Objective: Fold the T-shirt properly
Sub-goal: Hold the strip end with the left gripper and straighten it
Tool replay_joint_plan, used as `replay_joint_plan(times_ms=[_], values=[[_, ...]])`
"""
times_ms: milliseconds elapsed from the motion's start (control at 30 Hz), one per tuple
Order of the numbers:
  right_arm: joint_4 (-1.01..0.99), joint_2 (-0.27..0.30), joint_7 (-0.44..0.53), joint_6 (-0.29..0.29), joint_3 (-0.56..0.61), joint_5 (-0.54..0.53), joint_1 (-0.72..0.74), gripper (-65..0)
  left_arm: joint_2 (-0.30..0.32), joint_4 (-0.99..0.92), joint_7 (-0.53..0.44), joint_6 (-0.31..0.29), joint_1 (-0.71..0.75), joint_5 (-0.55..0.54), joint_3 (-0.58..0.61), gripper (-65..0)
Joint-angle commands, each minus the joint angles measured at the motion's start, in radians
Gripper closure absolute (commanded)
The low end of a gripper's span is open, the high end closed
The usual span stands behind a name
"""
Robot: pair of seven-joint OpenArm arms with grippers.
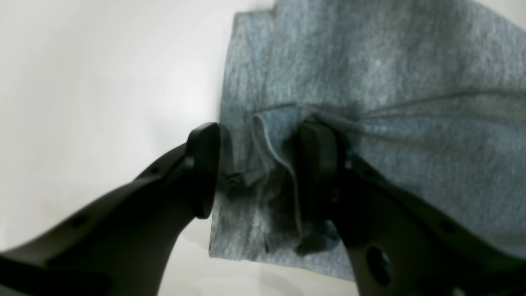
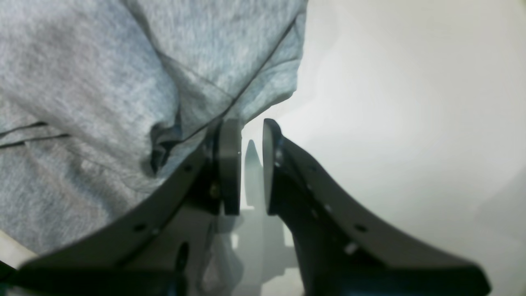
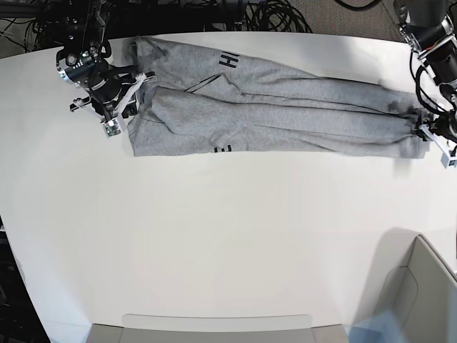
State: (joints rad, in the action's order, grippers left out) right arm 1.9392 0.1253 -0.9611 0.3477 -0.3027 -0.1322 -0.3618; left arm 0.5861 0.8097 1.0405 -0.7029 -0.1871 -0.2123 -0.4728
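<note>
The T-shirt [image 3: 271, 114] lies folded into a long band across the upper part of the table [image 3: 214, 243]. The left claw [image 1: 257, 170] stands wide apart around a bunched fold at the band's right end — not clamping it. The right claw [image 2: 251, 164], at the upper left, has a narrow gap with no cloth in it — beside the shirt's edge.

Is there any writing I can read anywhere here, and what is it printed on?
"HI": black block capitals on the folded heather light-grey cotton T-shirt, near its far edge.
"E": one black letter, cut off by a fold at its near edge; the rest is hidden.
Nothing else is readable.
</note>
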Motion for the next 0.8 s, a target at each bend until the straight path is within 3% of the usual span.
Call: replay_joint_plan(times_ms=[0,133,300,467,633,767], values=[[0.016,0.006,0.021,0.001,-0.003,-0.008,0.007,-10.3,-0.019,-0.013,0.039,0.005,0.048,-0.002,0.035,-26.1],[0.016,0.006,0.021,0.001,-0.003,-0.008,0.008,-10.3,-0.021,0.055,0.063,0.005,0.110,-0.164,0.122,-16.5],[0.016,0.004,0.021,0.001,-0.003,-0.008,0.011,-10.3,-0.024,0.139,0.123,0.005,0.157,-0.229,0.135,0.0],[0.016,0.001,0.021,0.001,-0.003,-0.008,0.011,-10.3,-0.025,0.175,0.133,0.005,0.156,-0.229,0.127,0.0],[0.016,0.001,0.021,0.001,-0.003,-0.008,0.013,-10.3,-0.016,0.176,0.133,0.005,0.154,-0.209,-0.022,0.0],[0.016,0.001,0.021,0.001,-0.003,-0.008,0.013,-10.3,0.048,0.178,0.143,0.005,0.114,-0.183,-0.076,0.0]])
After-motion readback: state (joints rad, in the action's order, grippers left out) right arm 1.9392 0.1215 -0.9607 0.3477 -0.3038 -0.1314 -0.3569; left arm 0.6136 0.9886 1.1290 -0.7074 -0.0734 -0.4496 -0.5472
